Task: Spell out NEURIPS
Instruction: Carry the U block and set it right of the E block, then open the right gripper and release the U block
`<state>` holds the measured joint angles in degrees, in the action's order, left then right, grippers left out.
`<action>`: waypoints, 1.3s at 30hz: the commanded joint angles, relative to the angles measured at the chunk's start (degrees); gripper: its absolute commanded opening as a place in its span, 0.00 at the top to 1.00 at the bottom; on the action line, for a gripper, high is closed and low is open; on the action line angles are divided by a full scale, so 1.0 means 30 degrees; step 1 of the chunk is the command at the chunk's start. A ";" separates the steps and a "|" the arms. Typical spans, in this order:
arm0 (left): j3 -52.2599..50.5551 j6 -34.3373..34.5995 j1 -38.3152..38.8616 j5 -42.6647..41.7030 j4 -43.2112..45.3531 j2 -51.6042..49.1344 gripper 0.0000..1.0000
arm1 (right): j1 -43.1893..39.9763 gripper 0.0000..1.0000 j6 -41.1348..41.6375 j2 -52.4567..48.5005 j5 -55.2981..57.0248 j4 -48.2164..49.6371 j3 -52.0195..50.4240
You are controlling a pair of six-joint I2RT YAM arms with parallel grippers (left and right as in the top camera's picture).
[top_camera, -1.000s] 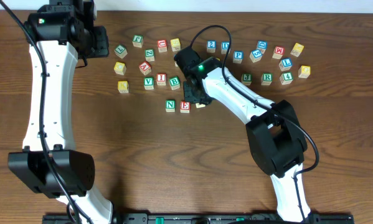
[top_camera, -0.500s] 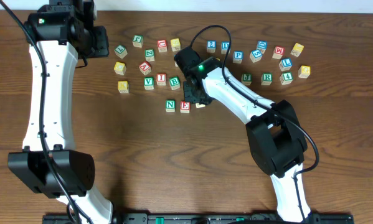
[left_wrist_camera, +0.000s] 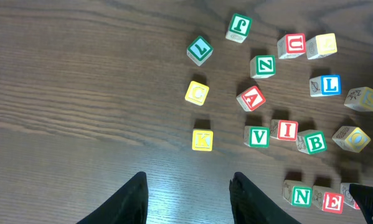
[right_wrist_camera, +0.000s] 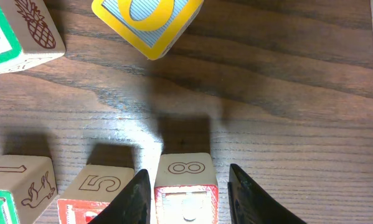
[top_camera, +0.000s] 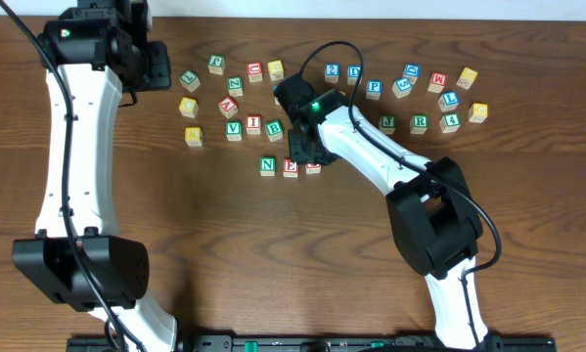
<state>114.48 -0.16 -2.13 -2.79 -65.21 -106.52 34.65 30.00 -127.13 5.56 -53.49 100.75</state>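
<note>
right gripper (right_wrist_camera: 189,175) jaws have seemingly eased off the cube (right_wrist_camera: 186,198) beside red e (top_camera: 291,167).

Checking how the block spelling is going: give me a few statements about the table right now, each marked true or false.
1. The green N cube and the red E cube sit side by side. True.
2. The left pincer holds a cube. False: it is open, with nothing between its fingers.
3. A red-edged cube sits between the fingers of the right pincer, next in line after the E. True.
4. The yellow K cube stands in the row with N and E. False: it stands alone, well away from that row.
</note>
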 commanded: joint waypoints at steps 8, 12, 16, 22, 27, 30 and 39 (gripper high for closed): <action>0.0291 0.0073 0.0058 0.0160 -0.0036 0.0000 0.57 | 0.0197 0.68 0.0270 -0.0379 -0.0066 -0.0058 -0.0124; 0.0291 0.0073 0.0058 0.0160 -0.0036 0.0000 0.57 | 0.0197 0.71 0.0262 -0.0379 -0.0284 -0.0262 -0.0124; 0.0291 0.0073 0.0058 0.0160 -0.0036 0.0000 0.58 | 0.0197 0.76 0.0262 -0.0379 -0.0517 -0.0488 -0.0124; 0.0291 0.0073 0.0058 0.0160 -0.0036 0.0000 0.57 | 0.0197 0.80 0.0262 -0.0379 -0.0561 -0.0641 -0.0124; 0.0291 0.0073 0.0058 0.0160 -0.0036 0.0000 0.57 | 0.0197 0.82 0.0262 -0.0379 -0.0772 -0.0831 -0.0124; 0.0291 0.0073 0.0058 0.0160 -0.0036 0.0000 0.58 | 0.0197 0.82 0.0262 -0.0379 -0.0925 -0.0889 -0.0124; 0.0291 0.0073 0.0058 0.0160 -0.0036 0.0000 0.58 | 0.0211 0.79 0.0277 -0.0379 -0.1647 -0.1166 -0.0124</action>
<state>114.48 -0.19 -2.13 -2.81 -65.21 -106.52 34.65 30.17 -127.13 2.94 -56.47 100.77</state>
